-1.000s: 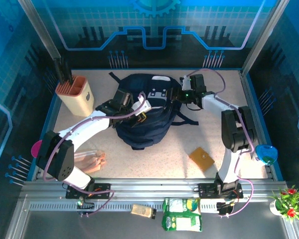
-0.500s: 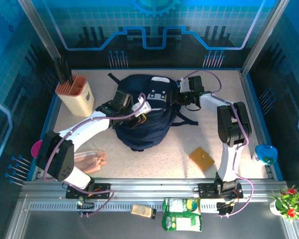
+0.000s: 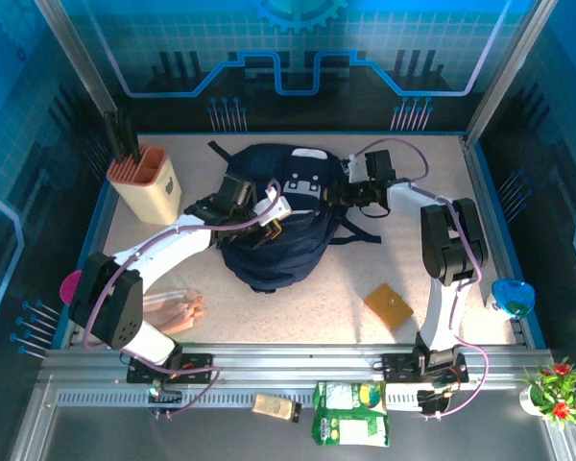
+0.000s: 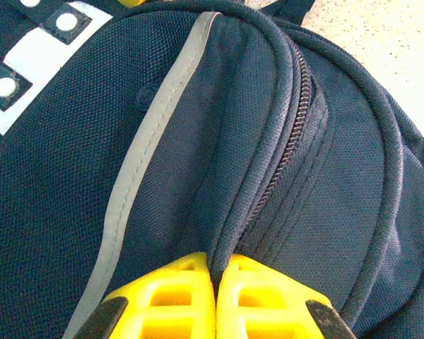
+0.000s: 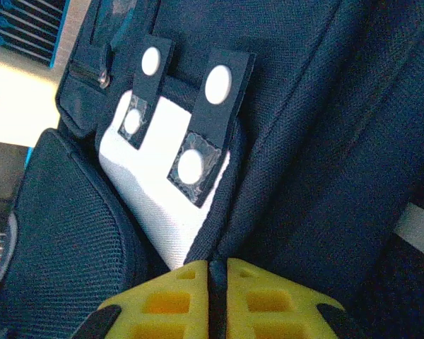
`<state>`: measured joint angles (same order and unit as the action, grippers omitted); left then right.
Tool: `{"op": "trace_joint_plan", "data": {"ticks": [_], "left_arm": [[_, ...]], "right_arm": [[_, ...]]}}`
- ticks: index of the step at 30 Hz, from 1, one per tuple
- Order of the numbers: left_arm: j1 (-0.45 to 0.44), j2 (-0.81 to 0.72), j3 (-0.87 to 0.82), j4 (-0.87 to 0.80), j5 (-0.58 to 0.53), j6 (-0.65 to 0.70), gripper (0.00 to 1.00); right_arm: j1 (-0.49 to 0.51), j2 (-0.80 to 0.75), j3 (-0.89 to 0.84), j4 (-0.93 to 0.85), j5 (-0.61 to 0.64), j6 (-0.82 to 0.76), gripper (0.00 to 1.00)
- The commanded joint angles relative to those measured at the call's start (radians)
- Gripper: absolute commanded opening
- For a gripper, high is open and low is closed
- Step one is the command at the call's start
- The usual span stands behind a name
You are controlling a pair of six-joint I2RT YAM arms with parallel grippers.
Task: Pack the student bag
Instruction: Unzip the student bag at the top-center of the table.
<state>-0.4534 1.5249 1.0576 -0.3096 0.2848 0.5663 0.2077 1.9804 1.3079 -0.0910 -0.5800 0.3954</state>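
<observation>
The left end effector [image 4: 214,268] is closed to a narrow pinch, with a fold of cloth from the bag [image 4: 85,162] caught between its yellow fingers, just beside a zip [image 4: 286,141]. The right end effector [image 5: 218,270] is likewise closed tight, with a seam edge gripped next to the white patch [image 5: 162,212] and its studded tabs.

From above, the bag [image 3: 278,245] is seen lying flat in the middle of the surface [image 3: 413,259], toward the back, between the two arms. It is judged to be soft and limp: the cloth will be lifted only where it is pinched, and the rest will sag and drag. Little weight is expected, and the coarse weave should not slip. Seams, piping and the zip edge are judged the best holds, since thicker cloth is gathered there.

The stretch of zip in the left wrist view is closed, so what lies inside the bag cannot be told. A beige holder [image 3: 146,184] stands at the back left, with dark sticks kept upright in it. A flat brown square [image 3: 389,305] lies loose near the right arm.
</observation>
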Motion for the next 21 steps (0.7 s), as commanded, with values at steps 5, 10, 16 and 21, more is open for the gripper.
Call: {"op": "trace_joint_plan", "data": {"ticks": [5, 10, 16, 21], "left_arm": [[0.010, -0.015, 0.032, 0.038, 0.021, -0.065, 0.00], [0.018, 0.020, 0.090, 0.010, 0.019, -0.153, 0.00], [0.018, 0.082, 0.167, -0.024, 0.002, -0.240, 0.00], [0.015, 0.144, 0.245, -0.065, -0.002, -0.298, 0.00]], "right_arm": [[0.004, -0.109, -0.047, 0.009, -0.011, -0.005, 0.02], [0.006, -0.226, -0.148, 0.111, -0.013, 0.042, 0.01], [0.021, -0.322, -0.261, 0.190, -0.006, 0.074, 0.00], [0.054, -0.417, -0.329, 0.224, 0.034, 0.068, 0.00]]}}
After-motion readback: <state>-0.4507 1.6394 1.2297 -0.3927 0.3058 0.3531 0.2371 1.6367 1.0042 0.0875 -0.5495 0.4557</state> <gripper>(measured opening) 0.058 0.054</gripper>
